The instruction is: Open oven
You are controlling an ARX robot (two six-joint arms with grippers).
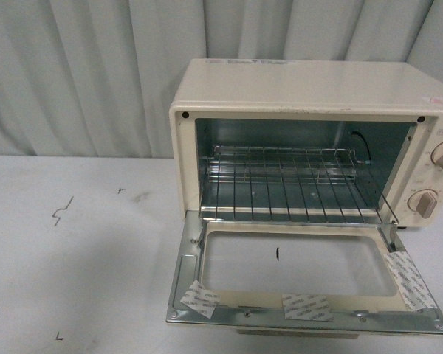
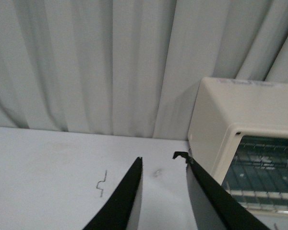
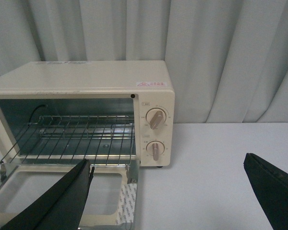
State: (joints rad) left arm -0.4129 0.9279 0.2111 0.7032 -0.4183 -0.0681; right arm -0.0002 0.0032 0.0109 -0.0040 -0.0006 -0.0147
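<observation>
The cream-white oven point(image 1: 310, 88) stands on the white table with its glass door point(image 1: 303, 269) dropped flat toward me, so the wire rack point(image 1: 288, 181) inside shows. Two pinkish knobs point(image 1: 437, 177) sit on its right side. Neither arm appears in the front view. In the left wrist view my left gripper point(image 2: 164, 160) is open and empty, hovering over the table beside the oven point(image 2: 245, 120). In the right wrist view my right gripper point(image 3: 168, 160) is wide open and empty in front of the oven point(image 3: 86, 84), one finger point(image 3: 62, 196) over the lowered door point(image 3: 110, 191).
A pleated grey curtain point(image 1: 81, 74) hangs behind the table. Small black pen marks point(image 1: 61, 212) dot the white tabletop point(image 1: 74, 258) left of the oven. White tape patches point(image 1: 199, 299) stick to the door's inner frame.
</observation>
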